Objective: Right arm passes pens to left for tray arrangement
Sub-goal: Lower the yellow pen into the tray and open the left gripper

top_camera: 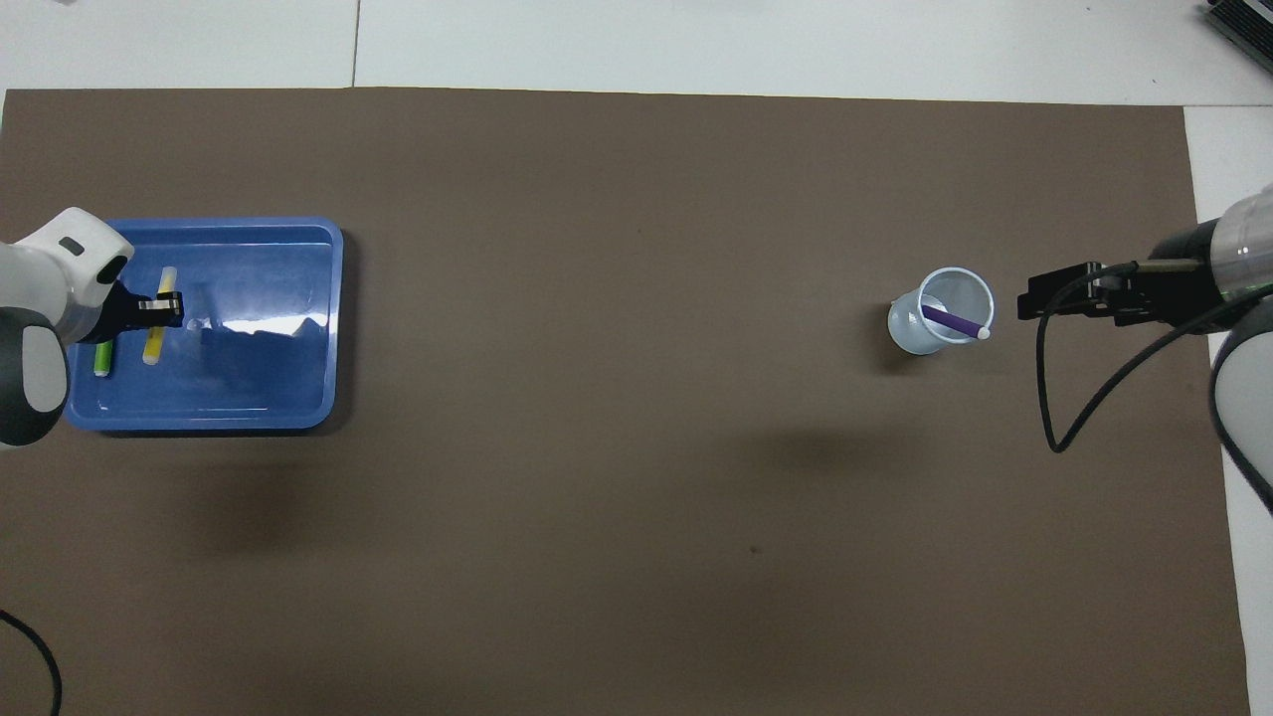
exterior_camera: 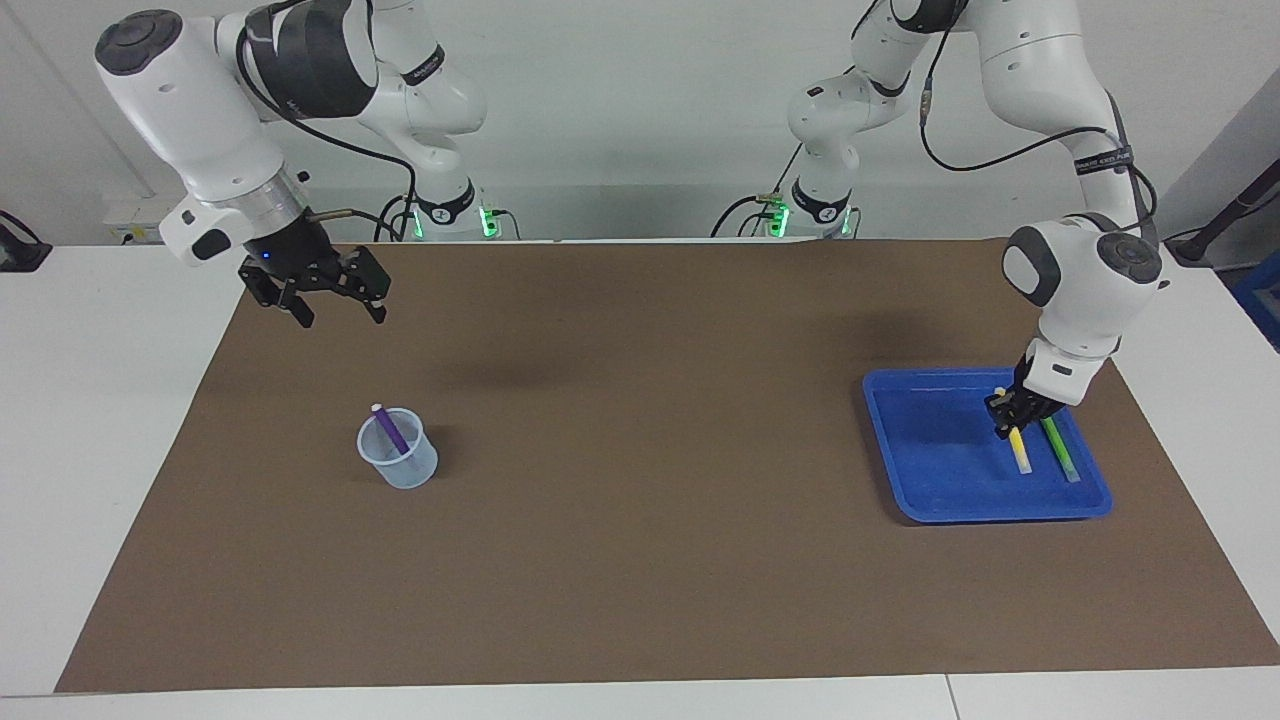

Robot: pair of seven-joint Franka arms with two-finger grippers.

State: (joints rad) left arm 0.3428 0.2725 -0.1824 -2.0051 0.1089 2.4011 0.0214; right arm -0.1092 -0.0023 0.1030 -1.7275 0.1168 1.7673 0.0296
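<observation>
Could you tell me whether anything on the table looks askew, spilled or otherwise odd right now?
Nothing stands out. The purple pen leans in the upright cup; the green pen lies in the blue tray, and the left claw holds the yellow pen beside it. The right claw waits open above the mat.

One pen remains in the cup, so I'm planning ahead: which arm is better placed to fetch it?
Right. The right gripper hangs open near the cup with the purple pen; the left gripper is shut on the yellow pen over the tray.

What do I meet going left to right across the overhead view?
Green marker pen → yellow marker pen held by the left gripper, both in the shallow blue plastic tray → translucent cup with the purple pen → right gripper.
</observation>
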